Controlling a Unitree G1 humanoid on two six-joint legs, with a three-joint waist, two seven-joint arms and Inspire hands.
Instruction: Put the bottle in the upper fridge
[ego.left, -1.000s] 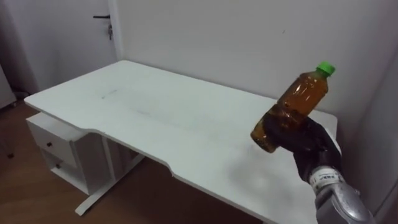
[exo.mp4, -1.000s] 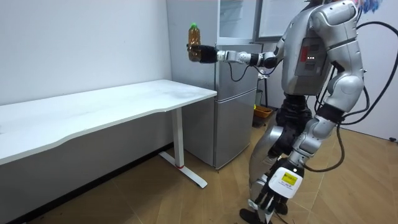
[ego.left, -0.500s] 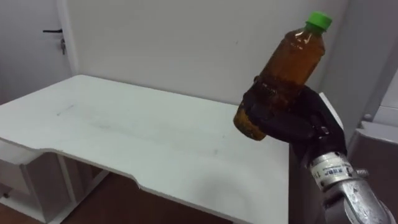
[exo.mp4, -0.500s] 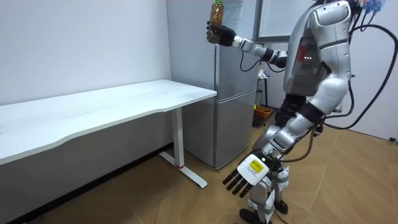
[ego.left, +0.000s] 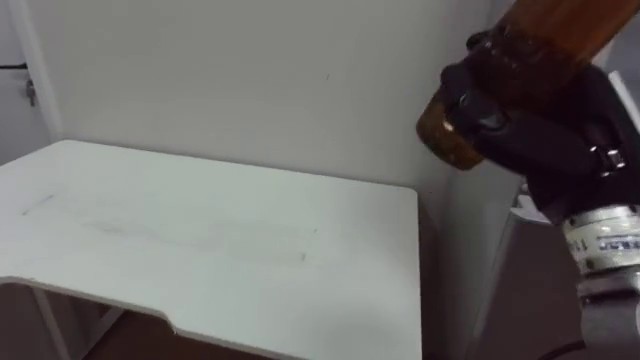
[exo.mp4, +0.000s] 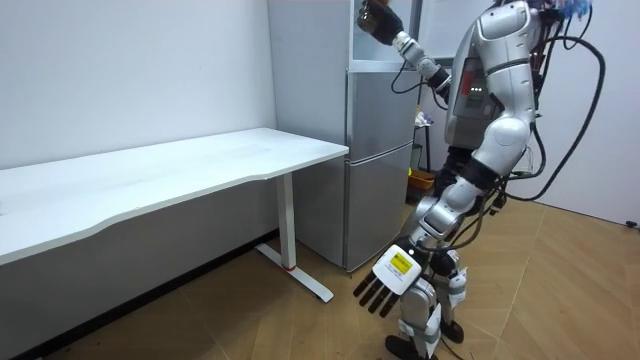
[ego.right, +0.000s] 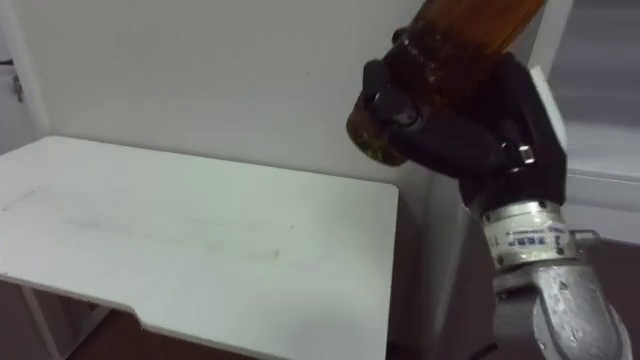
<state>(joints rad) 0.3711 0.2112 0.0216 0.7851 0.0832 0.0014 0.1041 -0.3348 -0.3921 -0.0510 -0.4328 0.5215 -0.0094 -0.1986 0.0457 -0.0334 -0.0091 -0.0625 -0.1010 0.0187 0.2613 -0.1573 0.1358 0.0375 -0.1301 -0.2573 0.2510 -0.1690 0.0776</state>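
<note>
From where I stand, the right hand (ego.left: 545, 135) is clenched round the lower half of the bottle (ego.left: 535, 55), held high and leaning neck-up toward the upper part of the fridge (exo.mp4: 380, 150) just beside it, while the left hand (exo.mp4: 396, 272) hangs low, fingers straight.

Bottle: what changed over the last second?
The right hand raised the bottle from above the table up to the top of the fridge, as the robot turned toward it. Its grip stayed shut on the bottle; nothing was let go. The left hand still hangs low, fingers straight. The table is unchanged.
</note>
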